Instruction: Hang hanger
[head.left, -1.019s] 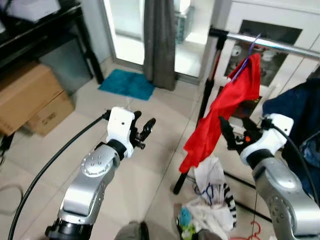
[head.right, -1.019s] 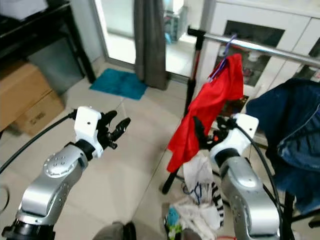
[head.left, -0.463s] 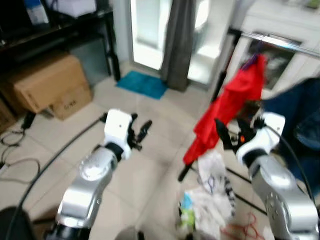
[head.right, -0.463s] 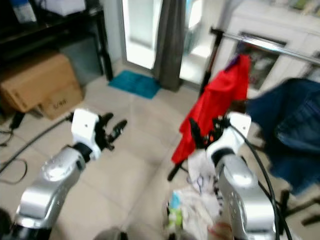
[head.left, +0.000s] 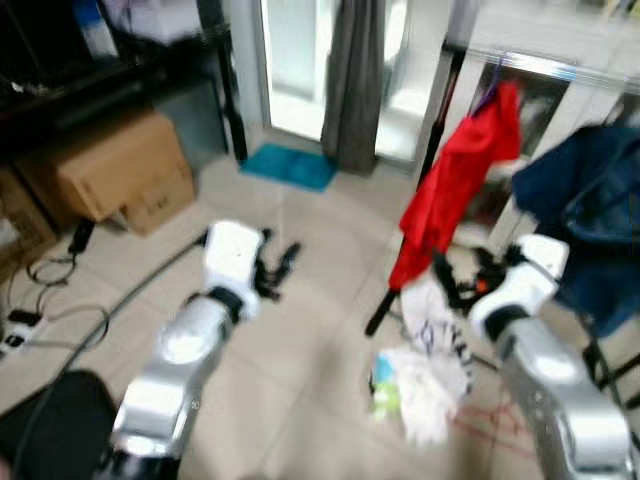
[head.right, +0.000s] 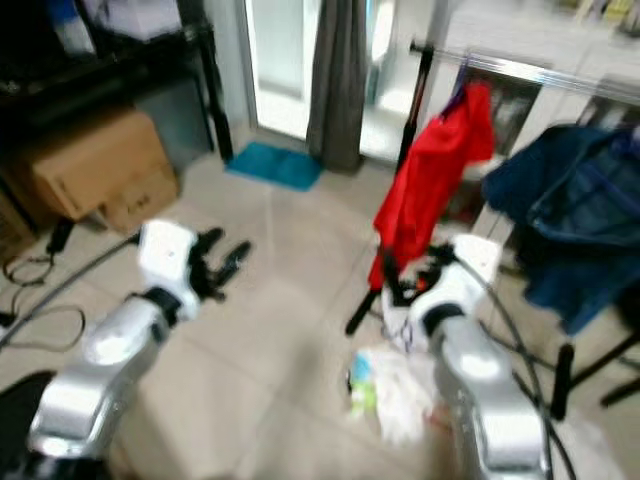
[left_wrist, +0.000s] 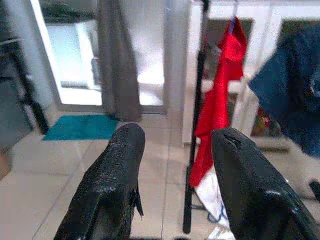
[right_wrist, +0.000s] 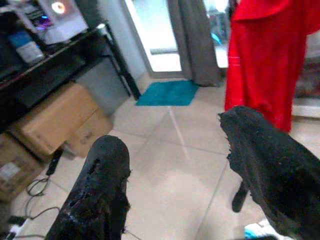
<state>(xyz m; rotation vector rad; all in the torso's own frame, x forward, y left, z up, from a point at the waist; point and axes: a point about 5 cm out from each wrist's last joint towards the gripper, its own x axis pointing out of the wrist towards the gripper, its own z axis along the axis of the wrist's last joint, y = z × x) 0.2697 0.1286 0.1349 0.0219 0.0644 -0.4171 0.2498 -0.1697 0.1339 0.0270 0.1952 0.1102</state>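
Tiled floor (head.left: 320, 330) w/ laundry pile (head.left: 425, 385); red garment (head.left: 455, 190) seemingly on rail (head.left: 540, 68); both grippers' fingers (left_wrist: 115, 185) apart, empty.

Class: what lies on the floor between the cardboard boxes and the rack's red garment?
Left eye view: a teal mat on the floor tiles and the left tool, open, between the cardboard boxes and the red garment.

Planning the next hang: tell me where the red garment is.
The red garment hangs from the silver rail, ahead on the robot's right, beside the blue denim garment.
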